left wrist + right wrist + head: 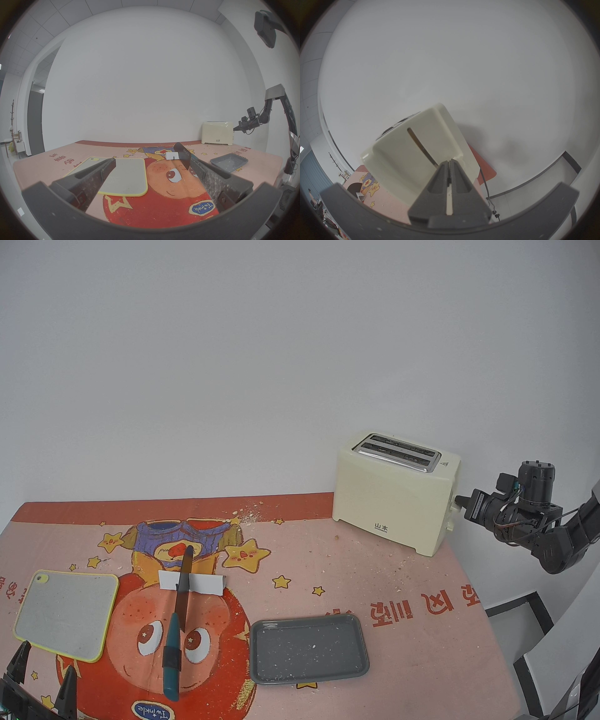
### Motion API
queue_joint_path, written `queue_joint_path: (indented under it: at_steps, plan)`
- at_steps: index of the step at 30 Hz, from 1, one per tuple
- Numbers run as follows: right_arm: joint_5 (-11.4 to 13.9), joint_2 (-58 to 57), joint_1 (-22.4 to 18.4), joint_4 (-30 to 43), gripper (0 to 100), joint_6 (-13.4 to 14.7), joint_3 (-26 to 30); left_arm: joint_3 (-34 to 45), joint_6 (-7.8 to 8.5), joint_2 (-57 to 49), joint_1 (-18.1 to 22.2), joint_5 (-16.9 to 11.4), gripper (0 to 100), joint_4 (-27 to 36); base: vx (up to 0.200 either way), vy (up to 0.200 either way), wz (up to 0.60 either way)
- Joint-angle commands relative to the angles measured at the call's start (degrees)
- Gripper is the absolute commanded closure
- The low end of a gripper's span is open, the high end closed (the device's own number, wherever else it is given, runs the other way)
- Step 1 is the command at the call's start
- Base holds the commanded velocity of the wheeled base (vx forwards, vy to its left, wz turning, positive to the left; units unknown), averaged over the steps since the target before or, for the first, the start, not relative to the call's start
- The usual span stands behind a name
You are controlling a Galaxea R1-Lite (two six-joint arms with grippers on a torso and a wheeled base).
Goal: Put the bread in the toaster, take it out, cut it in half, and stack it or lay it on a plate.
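The cream toaster (pixel 394 496) stands at the table's back right, and I see no bread in its two top slots. My right gripper (pixel 459 501) is shut, with its tips against the toaster's right side. In the right wrist view the shut fingertips (pixel 449 163) sit at the low end of the lever slot on the toaster (pixel 415 153); the lever itself is hidden. My left gripper (pixel 42 677) hangs open over the table's front left corner, nothing between its fingers (pixel 90 178). A teal-handled knife (pixel 175 627) rests across a white holder (pixel 206 584).
A grey cutting board with a yellow rim (pixel 65 613) lies at the front left. A grey tray (pixel 306 619), dusted with crumbs, lies front centre. Crumbs are scattered near the toaster. The table ends just right of the toaster, with floor below.
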Motion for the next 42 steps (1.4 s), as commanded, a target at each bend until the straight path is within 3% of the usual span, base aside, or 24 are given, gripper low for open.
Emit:
queue_joint_path:
  at_steps: [1, 11, 15, 20, 21, 27, 36, 42]
  plan:
    - [-0.14, -8.72, 0.54, -0.61, 100, 0.27, 3.35, 1.01, -0.09, -0.22, -0.02, 0.01, 0, -0.02, 0.0, 0.0, 0.0]
    - [0.12, -23.48, -2.19, -1.14, 100, 0.45, 22.86, 1.01, 0.0, -0.31, -0.02, 0.01, 0, -0.02, 0.0, 0.0, 0.0]
    - [-0.14, -25.5, -1.84, -0.7, 100, -0.43, 26.56, 1.01, 0.0, -0.22, -0.02, 0.01, 0, -0.02, 0.0, 0.0, 0.0]
    - [-0.14, -24.98, -2.19, -0.7, 100, -2.19, 27.17, 1.01, 0.0, -0.22, -0.02, 0.01, 0, -0.02, 0.0, 0.0, 0.0]
    - [-0.14, -23.57, -2.28, -0.7, 100, -3.86, 27.52, 1.01, 0.0, -0.31, -0.02, 0.01, 0, -0.02, 0.0, 0.0, 0.0]
    - [-0.84, -21.02, -1.66, -1.32, 100, -7.38, 30.16, 1.01, 0.0, -0.22, -0.02, 0.01, 0, -0.02, 0.0, 0.0, 0.0]
    - [-0.84, -26.21, -1.31, -1.14, 100, -7.73, 30.25, 1.01, 0.0, -0.22, -0.02, 0.01, 0, -0.02, 0.0, 0.0, 0.0]
    - [-0.67, -30.34, 1.68, -0.7, 100, -7.46, 31.39, 1.01, 0.0, -0.22, -0.02, 0.01, 0, -0.02, 0.0, 0.0, 0.0]
